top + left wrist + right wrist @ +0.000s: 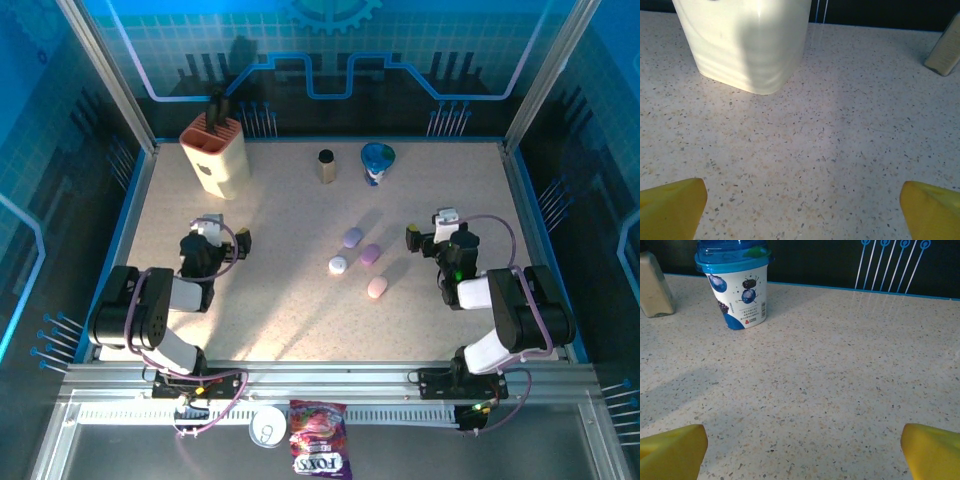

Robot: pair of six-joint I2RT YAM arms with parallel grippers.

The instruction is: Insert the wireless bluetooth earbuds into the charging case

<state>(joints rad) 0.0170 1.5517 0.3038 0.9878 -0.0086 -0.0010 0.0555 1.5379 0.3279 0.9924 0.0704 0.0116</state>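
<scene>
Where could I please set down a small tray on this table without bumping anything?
Bare table lies along the near edge, in front of the pink case. The back right, between the yogurt cup and the right gripper, is free too. The centre is crowded: four pebble cases cluster there.

Top view, tabletop centre: four pastel pebble shapes (370, 254), too small for me to tell seams, lids or contents. At 6 o'clock a snack bag (318, 448) runs off the frame.

Left wrist: cream holder (747, 45) cropped at 12 o'clock, beige container (945, 47) clipped at 2. Left end effector (801, 207): yellow fingertips (670, 210) cut off at 7 and 5 o'clock.

Right wrist: berry cup (737, 290) lid cropped at 11. Right end effector (802, 447) cut likewise.
</scene>
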